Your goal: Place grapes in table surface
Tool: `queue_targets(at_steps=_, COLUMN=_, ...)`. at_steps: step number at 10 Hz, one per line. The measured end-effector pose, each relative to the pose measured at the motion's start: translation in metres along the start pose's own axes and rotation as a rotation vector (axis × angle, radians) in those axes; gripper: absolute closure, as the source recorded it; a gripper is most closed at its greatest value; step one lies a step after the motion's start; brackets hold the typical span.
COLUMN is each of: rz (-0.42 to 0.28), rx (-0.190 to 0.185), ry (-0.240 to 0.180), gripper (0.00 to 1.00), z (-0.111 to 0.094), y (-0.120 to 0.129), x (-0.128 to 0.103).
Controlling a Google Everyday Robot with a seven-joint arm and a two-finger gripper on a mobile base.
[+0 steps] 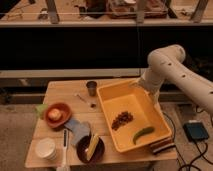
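Note:
The grapes, a small dark reddish-brown bunch, lie on the floor of the large yellow bin, near its middle. The bin stands on the right half of the light wooden slatted table surface. My gripper hangs at the end of the white arm, over the bin's far right rim. It is behind and to the right of the grapes and does not touch them.
A green curved vegetable lies in the bin near its front right. On the table are a metal cup, a spoon, an orange plate with fruit, a blue cloth, a dark bowl and a white cup.

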Motion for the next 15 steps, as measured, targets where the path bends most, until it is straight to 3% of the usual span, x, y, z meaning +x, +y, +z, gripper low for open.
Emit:
queue_targets(at_steps=3, rz=0.139, rx=-0.047, ry=-0.02, gripper=0.2, z=0.018, y=-0.008, x=-0.012)
queue_targets(at_steps=6, rz=0.111, rx=-0.056, ry=-0.013, gripper=0.2, z=0.013, y=-0.003, x=-0.013)
queue_targets(at_steps=8, rz=0.085, rx=-0.061, ry=-0.025, gripper=0.2, z=0.027, y=-0.009, x=-0.028)
queue_targets(at_steps=11, rz=0.062, rx=-0.088, ry=-0.061, gripper=0.2, z=0.085, y=-0.008, x=-0.051)
queue_targets(at_steps=15, rz=0.085, rx=-0.155, ry=-0.112, gripper=0.2, z=0.162, y=-0.001, x=-0.068)
